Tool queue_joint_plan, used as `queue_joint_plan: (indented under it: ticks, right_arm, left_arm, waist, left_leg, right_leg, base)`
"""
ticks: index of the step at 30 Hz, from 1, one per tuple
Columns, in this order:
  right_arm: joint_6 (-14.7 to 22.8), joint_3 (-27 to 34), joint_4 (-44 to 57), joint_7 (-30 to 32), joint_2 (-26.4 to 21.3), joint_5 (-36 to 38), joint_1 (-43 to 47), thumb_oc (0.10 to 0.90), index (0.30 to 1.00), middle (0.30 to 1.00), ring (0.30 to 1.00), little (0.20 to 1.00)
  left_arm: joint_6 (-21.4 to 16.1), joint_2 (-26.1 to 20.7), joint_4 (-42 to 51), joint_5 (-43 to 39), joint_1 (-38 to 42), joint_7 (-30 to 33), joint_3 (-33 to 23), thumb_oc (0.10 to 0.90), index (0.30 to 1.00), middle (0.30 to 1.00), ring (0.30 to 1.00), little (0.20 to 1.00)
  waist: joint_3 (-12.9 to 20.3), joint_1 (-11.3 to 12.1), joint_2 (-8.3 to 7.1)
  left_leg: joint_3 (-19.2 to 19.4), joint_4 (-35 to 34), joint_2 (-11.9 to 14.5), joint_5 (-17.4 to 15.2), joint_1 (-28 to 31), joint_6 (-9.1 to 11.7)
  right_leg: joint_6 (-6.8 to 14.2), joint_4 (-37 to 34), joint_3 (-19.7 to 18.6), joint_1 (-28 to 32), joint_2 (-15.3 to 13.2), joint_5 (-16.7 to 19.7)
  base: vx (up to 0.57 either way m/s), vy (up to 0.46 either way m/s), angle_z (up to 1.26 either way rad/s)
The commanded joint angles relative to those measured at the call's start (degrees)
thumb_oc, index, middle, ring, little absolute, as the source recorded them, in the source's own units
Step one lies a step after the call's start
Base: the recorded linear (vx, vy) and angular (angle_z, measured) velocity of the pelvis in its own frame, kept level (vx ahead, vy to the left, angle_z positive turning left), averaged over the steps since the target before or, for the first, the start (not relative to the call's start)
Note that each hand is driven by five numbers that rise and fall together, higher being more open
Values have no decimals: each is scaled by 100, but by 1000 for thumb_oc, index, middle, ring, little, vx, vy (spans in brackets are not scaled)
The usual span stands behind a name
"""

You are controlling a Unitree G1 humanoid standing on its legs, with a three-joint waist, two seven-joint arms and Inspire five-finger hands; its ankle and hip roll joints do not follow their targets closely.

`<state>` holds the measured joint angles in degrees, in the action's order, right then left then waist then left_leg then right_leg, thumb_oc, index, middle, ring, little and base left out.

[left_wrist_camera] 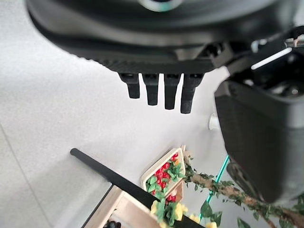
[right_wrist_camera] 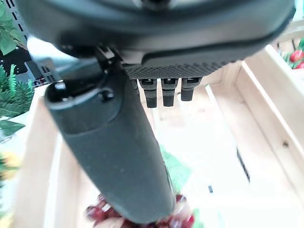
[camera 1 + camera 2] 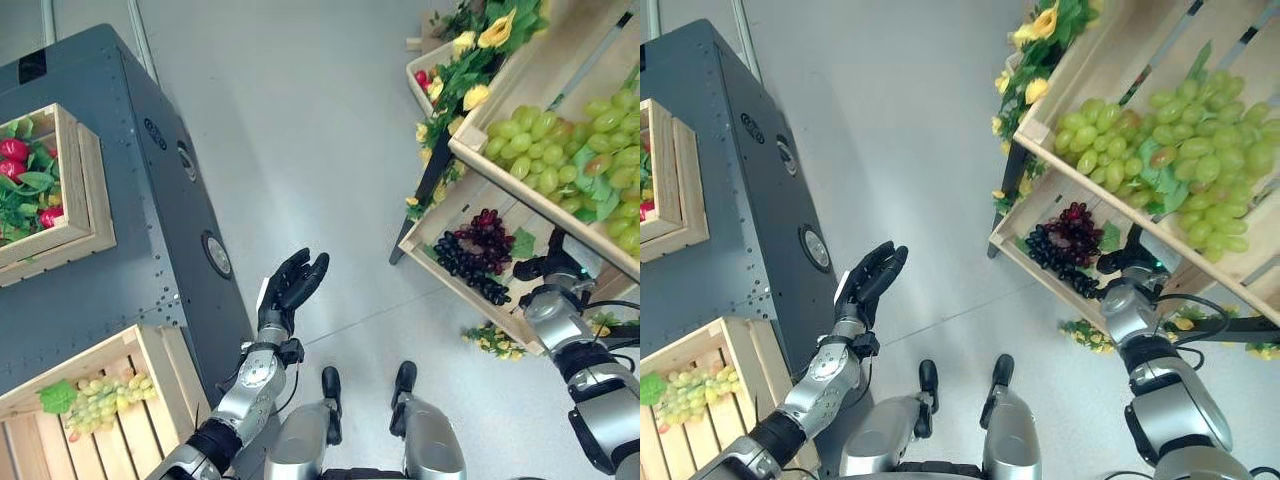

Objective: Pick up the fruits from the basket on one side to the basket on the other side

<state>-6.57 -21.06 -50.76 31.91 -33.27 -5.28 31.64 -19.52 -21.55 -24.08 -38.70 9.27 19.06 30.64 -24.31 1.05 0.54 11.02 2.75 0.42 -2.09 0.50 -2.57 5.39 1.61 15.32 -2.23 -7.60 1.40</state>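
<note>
A bunch of dark purple grapes lies in the lower wooden crate of the shelf on my right. My right hand reaches into that crate just to the right of the bunch, fingers straight and open. In the right wrist view its thumb stretches over the dark grapes, with nothing gripped. Green grapes fill the upper crate. At lower left, a slatted crate holds a green grape bunch. My left hand hangs open and empty over the floor beside the grey cabinet.
A grey metal cabinet stands on the left, with a crate of red fruit and leaves on top. Yellow flowers and foliage trail down the shelf's left end. A further tray of red fruit sits behind. Pale floor lies between.
</note>
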Motion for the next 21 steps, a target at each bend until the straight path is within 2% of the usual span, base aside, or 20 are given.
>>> queue_joint_plan:
  ticks: [1, 7, 12, 21]
  right_arm:
    - [582, -278, 25, -226, 13, 459, -132, 800, 900, 900, 900, 900]
    - [852, -387, 260, -527, 425, 777, -399, 800, 900, 900, 900, 900]
    - [1063, -536, 776, -933, 835, 926, -897, 800, 900, 900, 900, 900]
    - [943, -861, 1532, -1438, 1412, 927, -1550, 800, 900, 900, 900, 900]
  left_arm:
    - [-284, 206, -23, 287, -180, -249, 102, 800, 900, 900, 900, 900]
    - [-179, 437, -469, 281, -216, -397, -87, 800, 900, 900, 900, 900]
    - [40, 690, -833, 22, -322, -659, -236, 800, 900, 900, 900, 900]
    - [-25, 865, -850, -235, -476, -515, -644, 800, 900, 900, 900, 900]
  waist:
    - [833, 119, -57]
    - [1028, 171, -83]
    - [1163, 198, -65]
    - [1304, 399, -93]
  left_leg:
    - [12, -246, 151, -319, -42, 205]
    - [-91, -626, 137, -144, 99, 267]
    - [-164, -607, 123, -178, 236, 233]
    - [-410, -628, 74, -218, 365, 210]
  right_leg:
    - [66, -131, -101, 82, -87, -152]
    - [76, -446, -30, 243, -26, -44]
    - [49, -246, 23, 388, -67, -225]
    - [69, -264, 272, 694, -175, -333]
  base:
    - [47, -68, 8]
    - [13, -46, 13]
    - [50, 4, 4]
    - [44, 26, 20]
